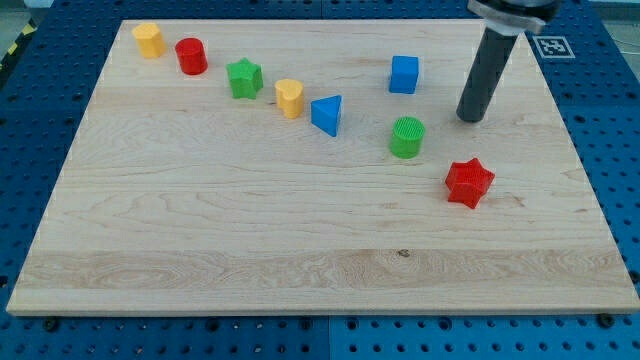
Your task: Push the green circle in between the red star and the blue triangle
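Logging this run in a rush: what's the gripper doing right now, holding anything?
No gripper here: just a rod, holding nothing. My tip is touching no block, up and to the view's right of the green circle.

A single camera looks down at a slant from beyond the bench's (pixel 300 250) near long edge, facing across it toward the far edge at the view's top. It stands high enough to take in nearly the whole board: the near edge runs along the view's bottom, both near corners show, and the sides draw inward toward the top. Blue perforated surface (pixel 610 120) frames the board on every side. It is set back at a middling range, so the blocks look small. The rod (pixel 485 75) enters from the view's top right, its upper part cut off by the frame. No second view shares the scene.
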Motion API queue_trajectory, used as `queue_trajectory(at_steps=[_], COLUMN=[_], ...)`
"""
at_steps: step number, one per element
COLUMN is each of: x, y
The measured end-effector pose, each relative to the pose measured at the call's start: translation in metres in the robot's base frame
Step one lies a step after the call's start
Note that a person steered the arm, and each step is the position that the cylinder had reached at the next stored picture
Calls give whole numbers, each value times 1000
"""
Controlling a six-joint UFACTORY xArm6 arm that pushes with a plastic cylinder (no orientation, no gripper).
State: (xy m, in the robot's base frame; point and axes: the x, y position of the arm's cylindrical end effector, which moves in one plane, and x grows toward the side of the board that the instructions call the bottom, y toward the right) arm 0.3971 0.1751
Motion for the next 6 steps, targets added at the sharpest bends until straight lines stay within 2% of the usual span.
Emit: queue_trajectory(at_steps=[2,5,6], x=[8,34,35], y=[-64,-20,-43])
